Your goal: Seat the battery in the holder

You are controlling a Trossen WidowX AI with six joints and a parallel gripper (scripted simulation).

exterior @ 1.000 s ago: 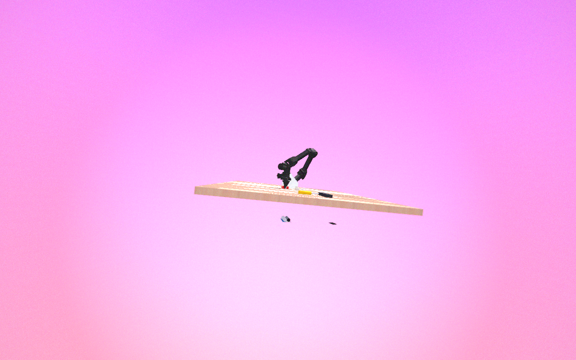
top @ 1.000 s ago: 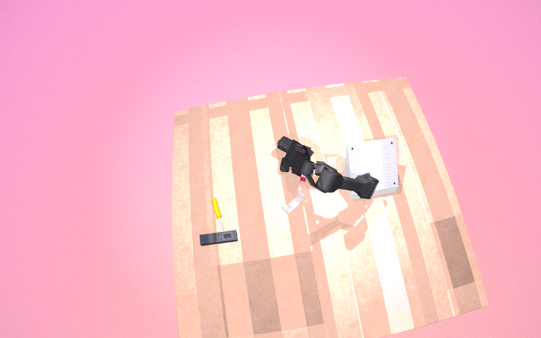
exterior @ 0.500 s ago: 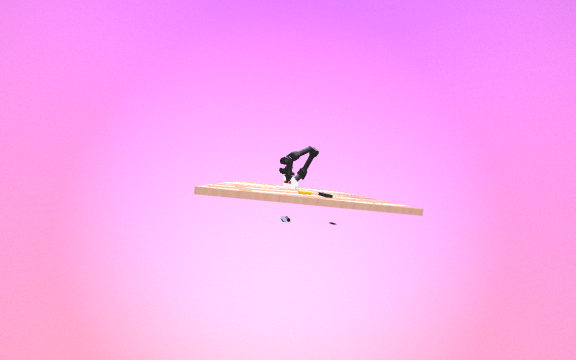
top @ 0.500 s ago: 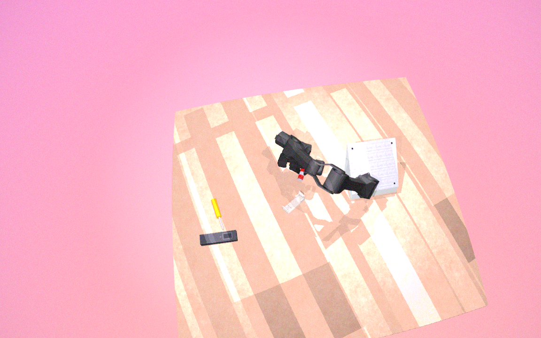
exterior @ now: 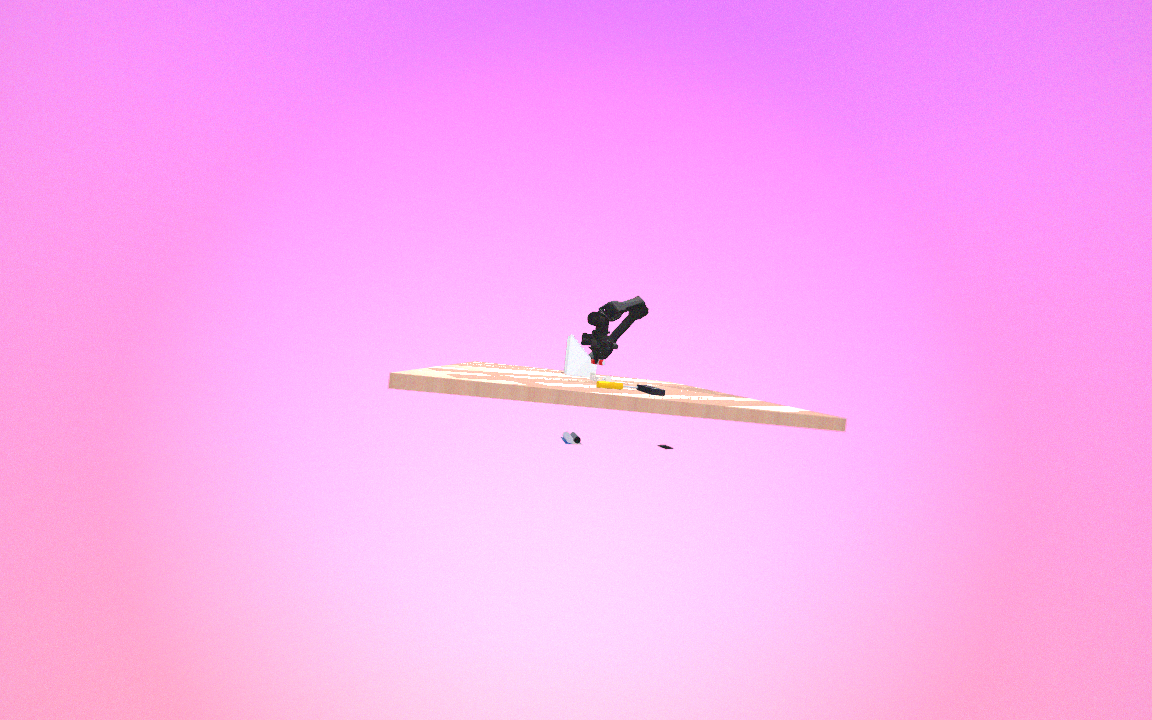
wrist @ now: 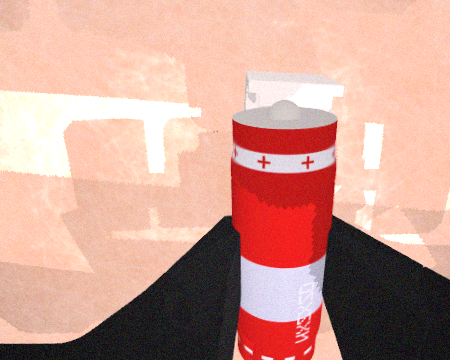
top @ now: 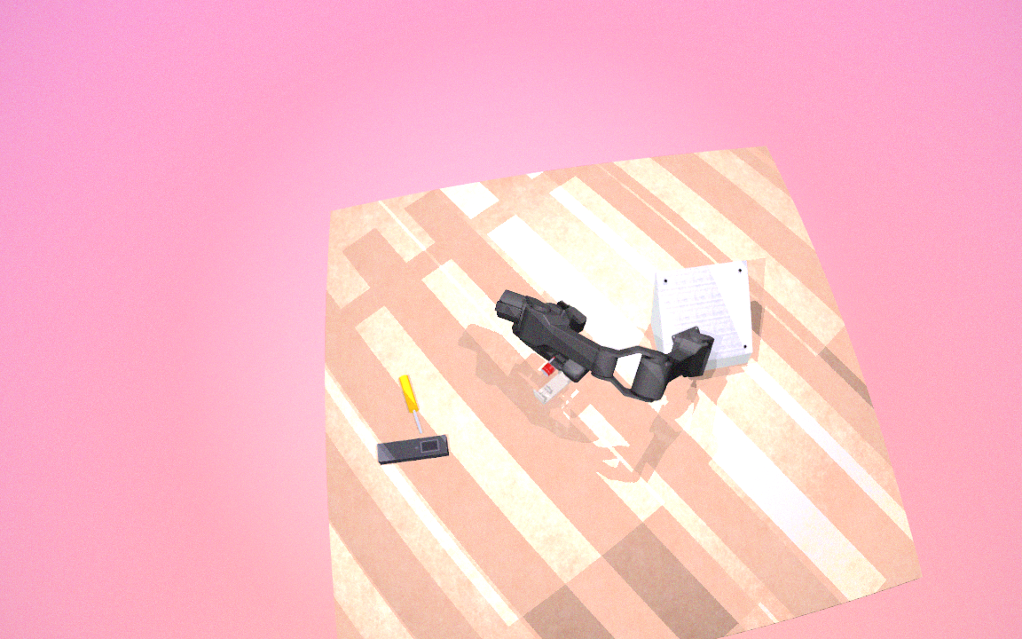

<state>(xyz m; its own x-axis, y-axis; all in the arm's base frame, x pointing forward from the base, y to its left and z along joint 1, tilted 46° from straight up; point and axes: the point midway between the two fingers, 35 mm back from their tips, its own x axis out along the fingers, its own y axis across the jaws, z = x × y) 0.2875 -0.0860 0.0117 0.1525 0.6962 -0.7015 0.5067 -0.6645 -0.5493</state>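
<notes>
My gripper [wrist: 282, 227] is shut on the battery [wrist: 283, 240] [top: 548, 368] [exterior: 596, 361], a red cylinder with white bands. In the wrist view its terminal end points away, toward the top of the picture, and its lower end is cut off by the picture edge. The exterior view shows it held above the table. The white holder [top: 552, 388] [wrist: 290, 82] lies on the table, beyond the terminal end in the wrist view. The battery is outside the holder. The battery hides part of the holder in the wrist view, so the spring and lip cannot be told apart.
A yellow screwdriver [top: 407, 392] [exterior: 610, 385] and a dark flat device [top: 399, 452] [exterior: 651, 390] lie left of the holder in the top view. A white sloped board [top: 701, 297] [exterior: 575, 360] stands right, partly behind the arm. Small objects show below the table in the exterior view.
</notes>
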